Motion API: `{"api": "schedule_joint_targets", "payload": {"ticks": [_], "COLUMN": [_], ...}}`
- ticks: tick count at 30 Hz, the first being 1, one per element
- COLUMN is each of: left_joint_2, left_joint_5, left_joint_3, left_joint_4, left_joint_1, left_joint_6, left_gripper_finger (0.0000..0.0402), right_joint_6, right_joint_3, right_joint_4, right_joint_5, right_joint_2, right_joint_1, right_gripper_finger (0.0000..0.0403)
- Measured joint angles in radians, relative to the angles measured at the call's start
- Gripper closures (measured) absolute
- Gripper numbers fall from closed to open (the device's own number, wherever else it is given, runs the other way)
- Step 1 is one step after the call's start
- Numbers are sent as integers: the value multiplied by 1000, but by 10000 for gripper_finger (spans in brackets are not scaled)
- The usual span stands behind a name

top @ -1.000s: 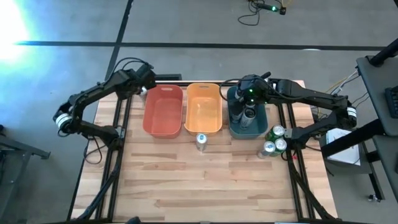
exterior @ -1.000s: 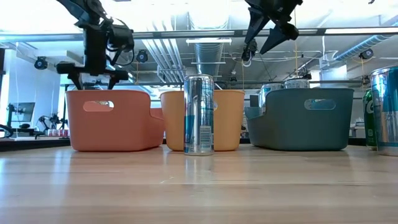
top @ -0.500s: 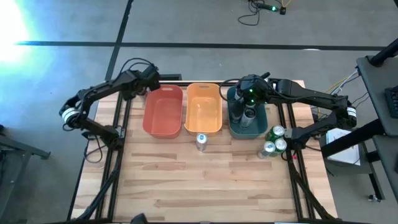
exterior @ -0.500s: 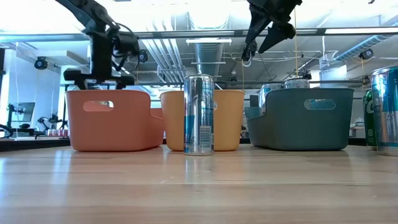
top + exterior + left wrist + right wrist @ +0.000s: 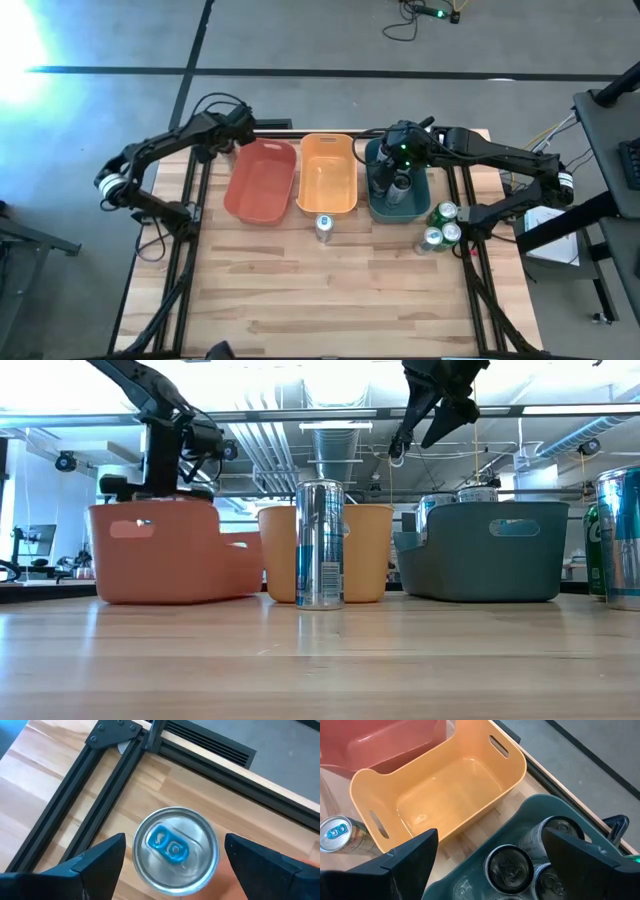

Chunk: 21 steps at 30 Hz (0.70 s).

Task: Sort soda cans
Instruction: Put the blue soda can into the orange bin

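**Bins and cans, both arms at the far edge**

From above, the left gripper (image 5: 238,133) sits at the red bin's (image 5: 262,182) far corner; the right gripper (image 5: 400,160) hangs over the teal bin (image 5: 375,205), which holds dark cans (image 5: 398,185).

At table level, a blue-and-silver can (image 5: 320,544) stands before the orange bin (image 5: 370,550).

Left wrist: fingers (image 5: 100,857) spread around a silver-topped can (image 5: 175,851).

Right wrist: fingers (image 5: 412,852) spread, holding nothing.

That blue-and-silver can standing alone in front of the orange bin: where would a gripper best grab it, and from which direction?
Probably from straight above, fingers closing on the round side wall just below the rim. The blue-and-silver can stands upright on the table, with open wood on both sides; only the orange bin sits close behind it, so left and right of it look free.
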Motion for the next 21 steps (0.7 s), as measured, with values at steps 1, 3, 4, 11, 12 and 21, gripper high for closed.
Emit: {"api": "schedule_joint_targets", "payload": {"ticks": [1, 3, 4, 11, 12, 21], "left_joint_2": [-3, -4, -4, 38, 46, 69], "left_joint_5": [0, 0, 0, 0, 0, 19], "left_joint_3": [0, 0, 0, -5, -5, -5], "left_joint_4": [-6, -9, -10, 12, 17, 22], "left_joint_1": [0, 2, 5, 17, 23, 46], "left_joint_6": [0, 1, 2, 0, 0, 16], "left_gripper_finger": [77, 77, 77, 77, 77, 127], "right_joint_6": [0, -2, -12, -24, -24, -11], "right_joint_3": [0, 0, 0, 0, 0, 0], "right_joint_4": [0, 1, 1, 3, 2, -22], "right_joint_5": [0, 0, 0, 0, 0, -1], "right_joint_2": [0, 0, 0, 0, 0, 0], "right_joint_1": [0, 0, 0, 0, 0, 0], "right_gripper_finger": [50, 51, 51, 51, 51, 51]}}
